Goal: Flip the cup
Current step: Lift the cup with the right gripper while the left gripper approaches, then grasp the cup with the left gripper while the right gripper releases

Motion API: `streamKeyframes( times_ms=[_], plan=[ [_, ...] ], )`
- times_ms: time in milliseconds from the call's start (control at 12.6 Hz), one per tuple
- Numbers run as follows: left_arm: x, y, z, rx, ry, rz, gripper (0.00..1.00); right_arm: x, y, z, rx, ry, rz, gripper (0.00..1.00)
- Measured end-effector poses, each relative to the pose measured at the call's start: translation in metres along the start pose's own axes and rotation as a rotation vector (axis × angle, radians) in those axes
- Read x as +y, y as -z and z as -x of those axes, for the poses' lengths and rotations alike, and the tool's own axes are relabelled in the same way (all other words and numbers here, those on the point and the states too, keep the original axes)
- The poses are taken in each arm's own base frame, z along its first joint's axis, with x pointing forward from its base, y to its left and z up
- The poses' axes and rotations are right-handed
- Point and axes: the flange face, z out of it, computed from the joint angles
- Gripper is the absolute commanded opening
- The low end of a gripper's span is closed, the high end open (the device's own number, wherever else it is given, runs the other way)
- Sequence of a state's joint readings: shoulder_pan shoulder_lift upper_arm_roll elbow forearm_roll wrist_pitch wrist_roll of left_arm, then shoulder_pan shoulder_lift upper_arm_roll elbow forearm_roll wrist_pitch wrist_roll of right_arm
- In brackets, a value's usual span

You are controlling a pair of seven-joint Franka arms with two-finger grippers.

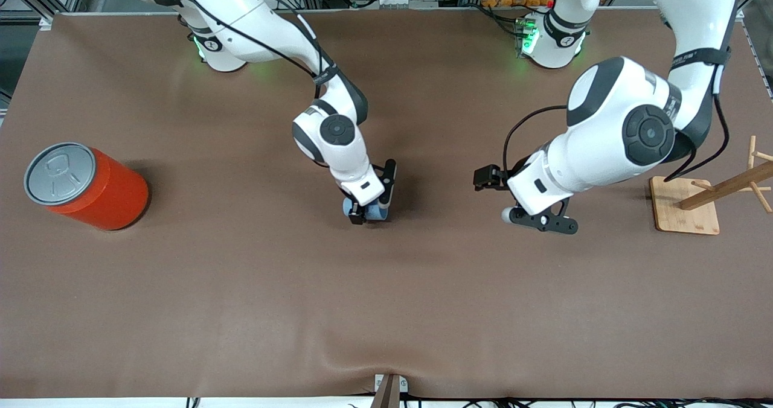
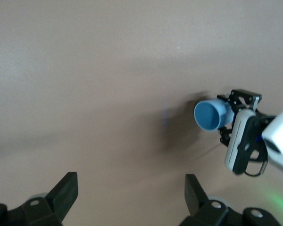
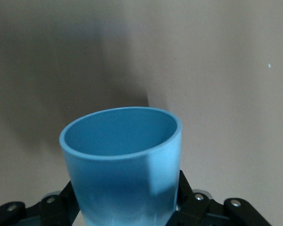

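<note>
Near the middle of the worktop (image 1: 241,287), the right gripper (image 1: 369,210) is reaching down from its arm, and its jaws are clamping the cup (image 1: 375,212) by its sides. Seen from the right wrist, the cup (image 3: 122,165) is sitting between the two black fingers (image 3: 191,200) with its deeper blue mouth in view. From the left wrist, the cup (image 2: 211,114) is lying roughly sideways in the right gripper (image 2: 226,117), its open mouth showing, just above the worktop.

Toward the left arm's end, the left gripper (image 1: 542,221) is hanging over bare worktop, its jaws spread wide and holding nothing; its fingers (image 2: 63,193) are standing well apart. That arm is moving.

An orange can (image 1: 90,184) is resting at the right arm's end of the worktop, well apart from the cup. A wooden rack (image 1: 688,206) is standing at the left arm's end.
</note>
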State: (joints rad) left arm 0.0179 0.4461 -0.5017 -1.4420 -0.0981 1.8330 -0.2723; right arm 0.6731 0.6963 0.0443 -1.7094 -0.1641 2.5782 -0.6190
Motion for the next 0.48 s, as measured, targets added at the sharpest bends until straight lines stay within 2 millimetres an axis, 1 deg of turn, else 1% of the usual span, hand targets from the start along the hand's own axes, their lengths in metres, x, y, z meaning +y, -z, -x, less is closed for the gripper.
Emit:
streamKeyframes(
  times_ms=[79,318,397,477],
  plan=[
    [-0.004,-0.01,-0.006,0.003,0.006,0.01,1.0,-0.001,0.001,-0.002,-0.004,0.02,0.01,1.0],
    [-0.023,-0.049,-0.025,-0.021,0.045,0.056,1.0,0.005,0.008,-0.002,-0.016,0.035,0.019,1.0],
    [-0.026,-0.059,-0.03,-0.025,0.068,0.106,1.0,0.007,0.014,-0.002,-0.037,0.032,0.008,1.0],
    [-0.026,-0.069,-0.035,-0.018,0.094,0.157,1.0,0.01,0.026,-0.003,-0.063,0.016,-0.004,1.0]
  ],
)
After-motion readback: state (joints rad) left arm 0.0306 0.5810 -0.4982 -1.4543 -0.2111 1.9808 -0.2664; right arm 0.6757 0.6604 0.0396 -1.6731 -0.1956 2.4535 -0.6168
